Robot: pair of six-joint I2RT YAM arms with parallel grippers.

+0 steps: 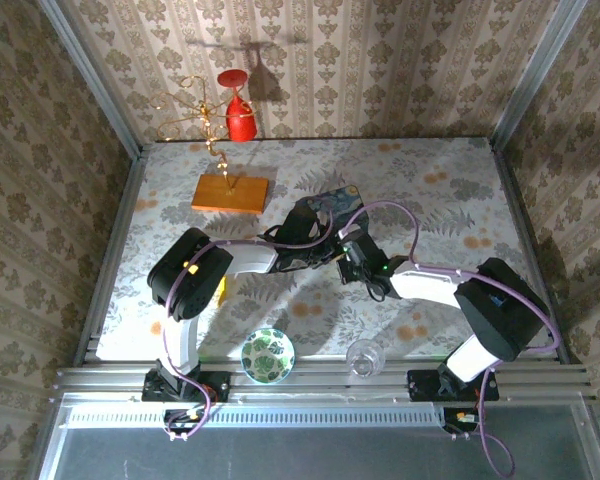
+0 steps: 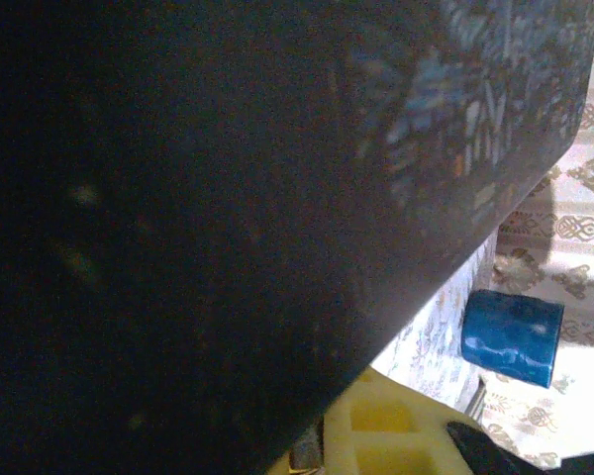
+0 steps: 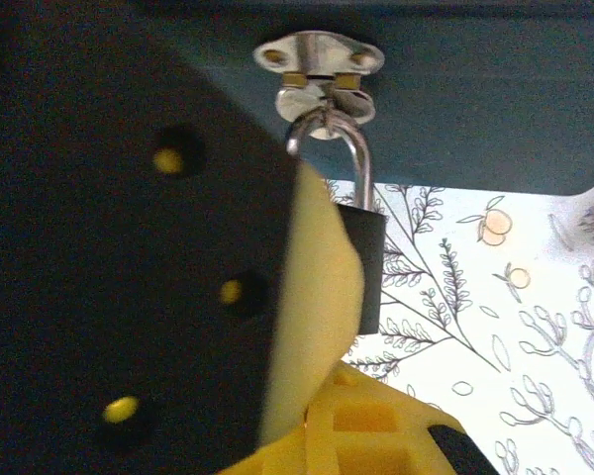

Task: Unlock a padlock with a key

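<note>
the right gripper (image 1: 348,247) is closed down tight, the left gripper's yellow finger pad (image 3: 322,297) lying flat against the side of the padlock (image 3: 368,265) — whether anything is pinched between the fingers cannot be told. the padlock hangs with its dark body downward, its silvery shackle (image 3: 359,163) looped through the metal hasp (image 3: 320,61) on the edge of the blue tin (image 3: 475,109), above the leaf-printed table cloth (image 3: 535,327). the left gripper (image 1: 305,238) is closed too, hard up against the tin's dark painted side, though a grip on it cannot be made out. from above, both arms meet at the tin in the middle of the table — a wooden board (image 1: 230,192) lies to the left of it, and a patterned bowl (image 1: 268,355) and a glass (image 1: 363,357) stand at the near edge.
</note>
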